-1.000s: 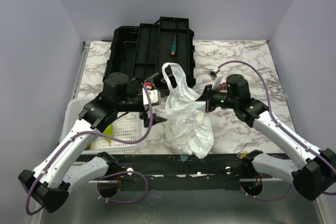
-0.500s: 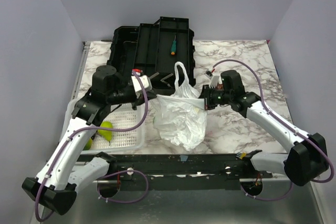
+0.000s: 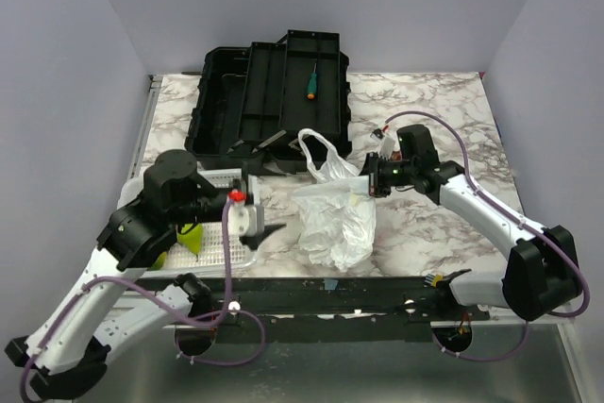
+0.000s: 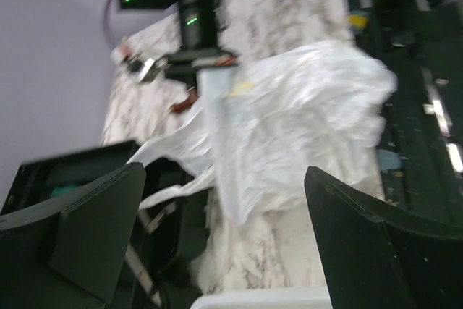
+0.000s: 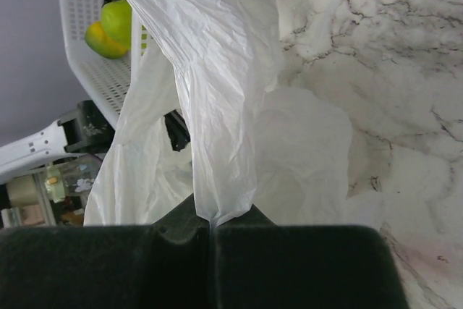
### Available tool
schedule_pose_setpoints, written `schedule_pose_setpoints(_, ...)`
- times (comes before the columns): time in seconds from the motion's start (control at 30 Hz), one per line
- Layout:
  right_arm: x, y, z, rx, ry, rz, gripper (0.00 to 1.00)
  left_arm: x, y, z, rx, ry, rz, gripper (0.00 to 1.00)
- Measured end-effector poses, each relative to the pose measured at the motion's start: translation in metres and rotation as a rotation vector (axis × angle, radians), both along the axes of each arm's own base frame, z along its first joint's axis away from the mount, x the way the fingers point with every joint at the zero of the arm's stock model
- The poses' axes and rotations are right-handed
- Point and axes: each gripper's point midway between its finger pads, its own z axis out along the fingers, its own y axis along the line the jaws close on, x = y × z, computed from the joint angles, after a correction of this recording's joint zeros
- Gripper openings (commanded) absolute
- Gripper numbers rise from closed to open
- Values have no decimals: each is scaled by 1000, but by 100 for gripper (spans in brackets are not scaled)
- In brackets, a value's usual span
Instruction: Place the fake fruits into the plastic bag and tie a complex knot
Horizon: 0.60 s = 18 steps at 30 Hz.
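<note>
Top external view: shows the plastic bag (image 3: 332,219) slumped on the marble table (image 3: 425,101), with one loop handle (image 3: 316,143) standing up at its far side. Shows the right gripper (image 3: 373,179) at the bag's right edge, jaws clenched on a fold of the film. Matches the right wrist view, the sheet running straight out of the closed fingers. Puts the left gripper (image 3: 260,238) just left of the bag, jaws released and spread wide, grasping nothing and clear of the film. Places the fake fruits (image 3: 192,236) further left of the bag, lying in the white basket (image 3: 226,252). Shows none clearly inside the bag. Leaves a black toolbox (image 3: 269,92) and a screwdriver (image 3: 310,82) beyond the bag, out of play.

Reads as an early stage: filling not yet done, knot not yet begun.

Risks, by judgement:
- Holding the bag from one side only, and so leaving the mouth collapsed.
- Dropping a fruit against flat film and losing it across the marble.
- Dragging the light bag along, or tearing the thin film, by pulling hard with the right arm.
- Catching the basket wall while reaching in with jaws this wide.
- Squeezing a glossy, rounded fruit out of a two-finger pinch.
- Burying the free handle under the bag and spoiling the tie.
</note>
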Motion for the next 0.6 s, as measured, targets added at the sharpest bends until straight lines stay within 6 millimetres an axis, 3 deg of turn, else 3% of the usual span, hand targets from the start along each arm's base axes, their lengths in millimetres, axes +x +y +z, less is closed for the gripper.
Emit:
schedule_pose_setpoints(0.1, -1, 4, 1, 27, 43, -4, 1, -56, -20, -8, 43, -29, -227, 96)
schedule_pose_setpoints(0.17, -1, 6, 2, 41, 65, -9, 1, -77, -33, -22, 81, -23, -329, 96)
schedule_pose_setpoints(0.37, -1, 11, 6, 77, 102, -19, 1, -102, -76, -97, 258, 42, -436, 96)
schedule_pose_setpoints(0.43, 0, 12, 7, 86, 108, -23, 1, -106, -88, -118, 297, 74, -437, 91)
schedule_pose_setpoints(0.5, 0, 13, 8, 95, 114, -22, 1, -107, -96, -135, 312, 101, -414, 67)
schedule_pose_setpoints(0.53, 0, 14, 9, 99, 116, -21, 1, -106, -100, -141, 312, 109, -396, 45)
schedule_pose_setpoints(0.57, 0, 14, 9, 101, 117, -19, 1, -103, -103, -145, 311, 121, -371, 12)
schedule_pose_setpoints(0.6, 0, 14, 9, 102, 118, -18, 1, -100, -106, -147, 309, 128, -348, 0)
